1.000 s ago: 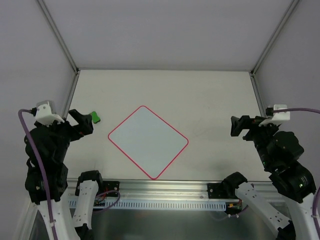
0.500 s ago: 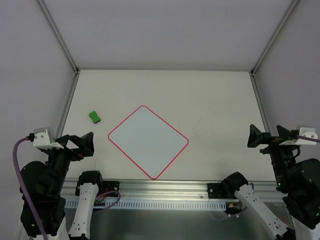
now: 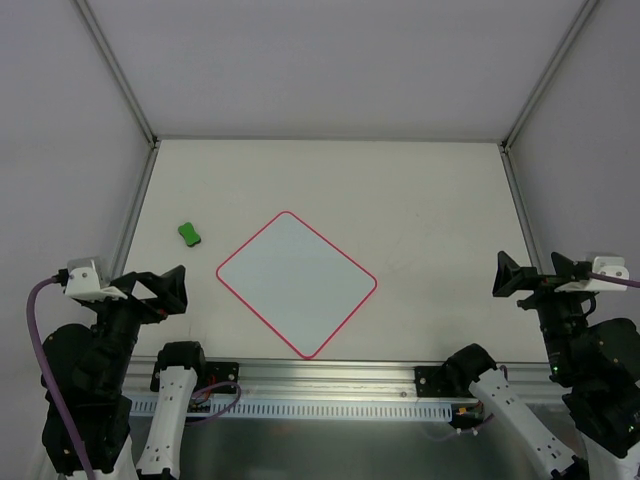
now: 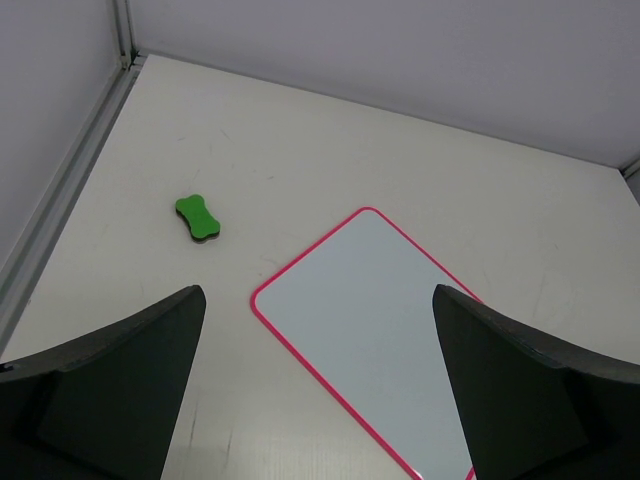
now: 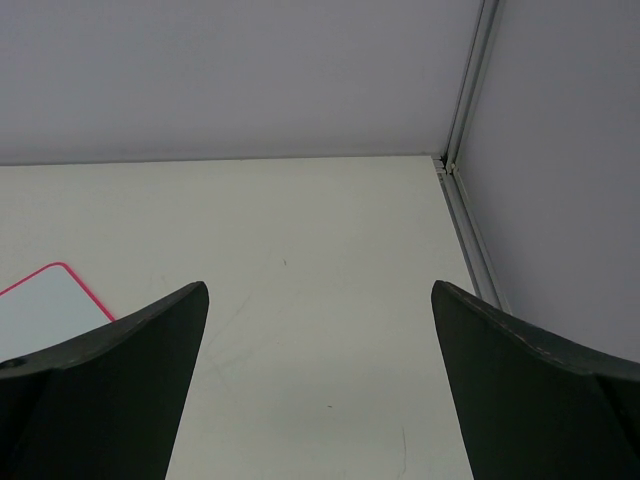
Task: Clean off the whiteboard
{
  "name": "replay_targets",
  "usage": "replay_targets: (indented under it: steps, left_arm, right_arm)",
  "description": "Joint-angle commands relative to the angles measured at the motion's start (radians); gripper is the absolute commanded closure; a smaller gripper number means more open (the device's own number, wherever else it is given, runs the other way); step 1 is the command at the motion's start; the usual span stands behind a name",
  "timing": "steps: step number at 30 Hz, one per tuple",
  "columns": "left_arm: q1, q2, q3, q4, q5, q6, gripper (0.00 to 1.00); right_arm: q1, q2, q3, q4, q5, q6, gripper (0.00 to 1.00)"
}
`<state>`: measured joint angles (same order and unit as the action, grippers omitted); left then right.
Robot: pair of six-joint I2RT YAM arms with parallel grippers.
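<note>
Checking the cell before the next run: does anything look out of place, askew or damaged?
Only the whiteboard stands out: it lies turned corner-on, like a diamond, not square to the edges of the table. Its surface shows no marks. The small green block lies apart, to its left. Nothing looks spilled or damaged.

Lab test cell: white panels (image 3: 320, 60), aluminium framing (image 3: 115, 70).

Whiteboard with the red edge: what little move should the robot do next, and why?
Probably none, just rest: the pale rounded-square whiteboard with thin red border looks clean, the small green block lies apart beside it, and the left gripper and right gripper hang open, empty.
</note>
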<state>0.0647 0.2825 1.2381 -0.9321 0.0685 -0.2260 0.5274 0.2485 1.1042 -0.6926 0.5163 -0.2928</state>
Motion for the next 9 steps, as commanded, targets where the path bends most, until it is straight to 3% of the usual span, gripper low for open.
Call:
replay_targets:
  steps: [1,9]
  left_arm:
    - [-0.008,-0.014,-0.011,0.001,-0.021,0.005,0.01]
    - [-0.008,-0.009,-0.023,0.001,-0.029,-0.007,0.01]
  right_arm:
    - [-0.001,0.003,-0.006,0.045,0.001,-0.009,0.01]
    - [-0.001,0.011,-0.017,0.064,-0.015,0.000,0.01]
